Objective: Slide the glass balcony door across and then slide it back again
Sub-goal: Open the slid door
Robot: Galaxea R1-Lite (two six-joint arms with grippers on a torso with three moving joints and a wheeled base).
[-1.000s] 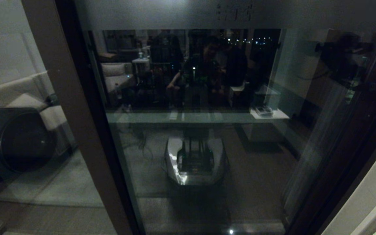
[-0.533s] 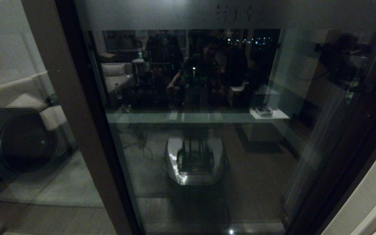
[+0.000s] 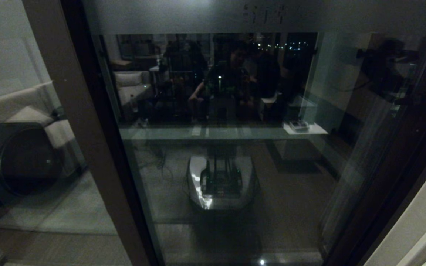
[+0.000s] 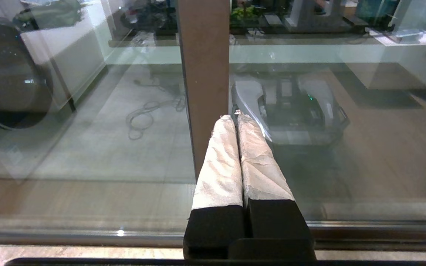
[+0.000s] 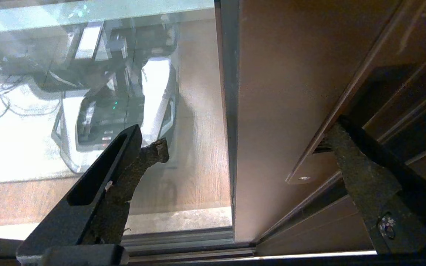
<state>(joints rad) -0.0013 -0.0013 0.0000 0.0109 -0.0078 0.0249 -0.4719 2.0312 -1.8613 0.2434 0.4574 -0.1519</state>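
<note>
Glass balcony door point(image 3: 235, 155): directly in front of the robot, filling most of the head view; a tall clear pane in a dark brown metal frame, smooth and glossy, mirroring the room and the robot's own base.
Long axis: runs from floor to ceiling; the pane faces the robot flat on.
Edge post point(image 5: 272, 111): flat brown metal, matte, with a narrow recessed handle strip point(image 5: 311, 162) running along it and a silver screw near the strip's end.
Left post point(image 3: 76, 133): a broad brown upright between the door's pane and the neighbouring glass, through which a round dark washing machine point(image 3: 20, 159) shows.
Right gripper point(image 5: 250, 133): up at the door's right edge; the jaws are spread wide, released, and straddle the edge post, one dark rough-padded finger point(image 5: 139, 162) over the glass side, the other against the handle strip. It seems to touch the strip, though the angle is poor.
Left gripper point(image 4: 237, 122): held well above the floor track point(image 4: 87, 236); the cloth-wrapped jaws are clenched together, holding nothing, pointing at the left post.
</note>
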